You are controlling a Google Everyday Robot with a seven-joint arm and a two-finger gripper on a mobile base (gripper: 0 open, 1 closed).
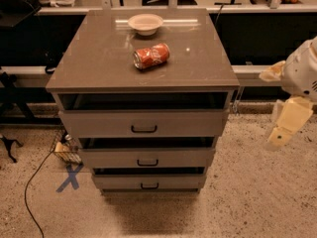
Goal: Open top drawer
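Note:
The top drawer (143, 123) is the widest of three grey-brown drawer fronts in the cabinet (99, 58) at the centre of the camera view. It has a small black bar handle (144, 129) at its centre, and a dark gap shows between its upper edge and the cabinet top. My gripper (286, 125) hangs at the right edge of the view, to the right of the cabinet at about the top drawer's height. It is well apart from the drawer and the handle, and it holds nothing that I can see.
A crushed red can (151, 56) lies on the cabinet top, with a white bowl (145, 23) behind it. Two narrower drawers (147, 158) sit below the top one. A blue tape X (69, 177) and a black cable (29, 192) lie on the floor at left. Desks stand behind.

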